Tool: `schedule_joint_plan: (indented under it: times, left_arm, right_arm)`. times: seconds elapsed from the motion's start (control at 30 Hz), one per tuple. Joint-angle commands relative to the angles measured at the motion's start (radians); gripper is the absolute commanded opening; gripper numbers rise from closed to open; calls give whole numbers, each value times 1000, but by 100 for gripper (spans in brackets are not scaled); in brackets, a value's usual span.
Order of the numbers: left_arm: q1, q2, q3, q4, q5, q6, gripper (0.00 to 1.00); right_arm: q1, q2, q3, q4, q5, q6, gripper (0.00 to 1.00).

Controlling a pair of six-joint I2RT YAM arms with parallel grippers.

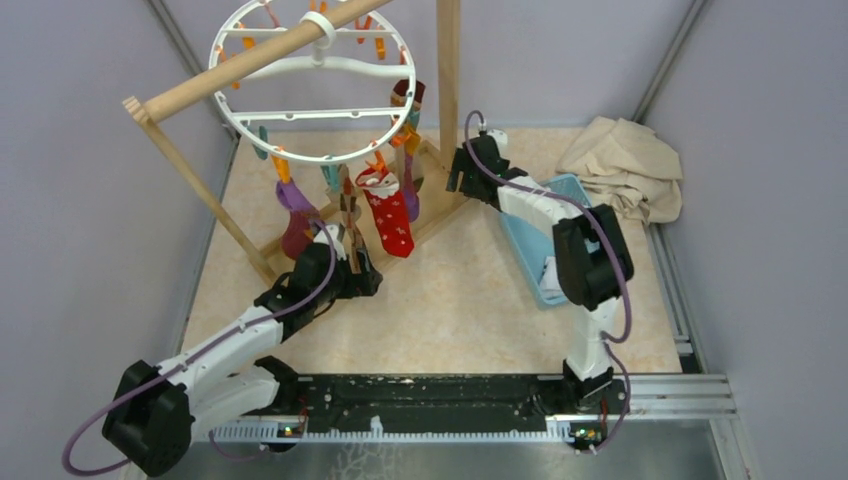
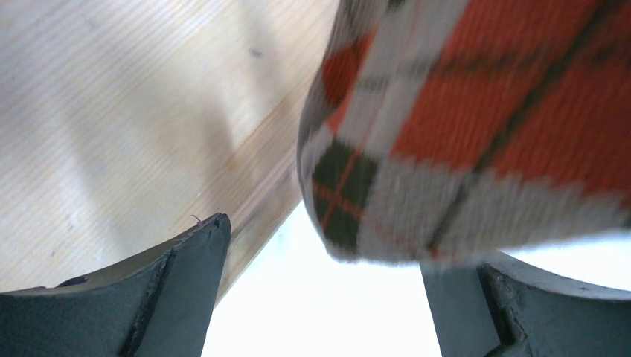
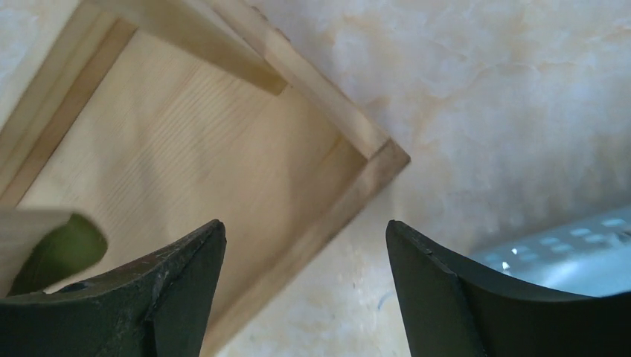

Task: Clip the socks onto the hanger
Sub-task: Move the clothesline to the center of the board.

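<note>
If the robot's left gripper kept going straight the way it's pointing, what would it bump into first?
Most likely the orange checked sock. It hangs just ahead of the open left gripper, a little off-centre between its fingers. The wooden board lies behind the sock, though depth is hard to judge.

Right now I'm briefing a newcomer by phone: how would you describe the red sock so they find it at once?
Find the white round hanger hooked over the wooden pole at the back left. Of the socks hanging below its near rim, the red sock is the bright one with a white cuff and small white specks, right of the checked sock and the dark purple sock.
</note>
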Motion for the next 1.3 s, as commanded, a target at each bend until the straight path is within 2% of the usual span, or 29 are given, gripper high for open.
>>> schedule_joint_plan:
  times: [0.0, 0.13, 0.37, 0.47, 0.6, 0.73, 0.83, 1.0, 1.1, 1.27]
  left_arm:
    - [-15, -25, -40, -29, -50, -49, 98]
    - [-23, -31, -50, -47, -51, -64, 98]
    - [-31, -25, -105, -42, -54, -111, 98]
    - [-33, -7, -122, -33, -61, -126, 98]
    - [-32, 35, -132, -27, -98, -145, 98]
    - [-31, 97, -101, -55, -143, -183, 98]
    - [-30, 159, -51, -109, -186, -240, 98]
    - [-19, 312, 49, -127, -204, -249, 98]
    - [-2, 434, 128, -150, -207, -248, 98]
    - [36, 548, 213, -139, -208, -229, 98]
  right_arm:
    - [30, 165, 229, -110, 128, 65, 80]
    - [32, 261, 352, -172, 158, 89, 80]
    - [29, 350, 418, -232, 188, 87, 69]
    - [23, 359, 380, -227, 191, 97, 62]
    - [11, 360, 325, -206, 174, 112, 58]
    - [8, 333, 274, -189, 180, 118, 41]
    - [6, 291, 222, -169, 183, 118, 32]
    - [7, 216, 117, -131, 169, 115, 28]
    - [8, 182, 40, -95, 157, 111, 28]
    - [8, 138, -33, -88, 169, 96, 27]
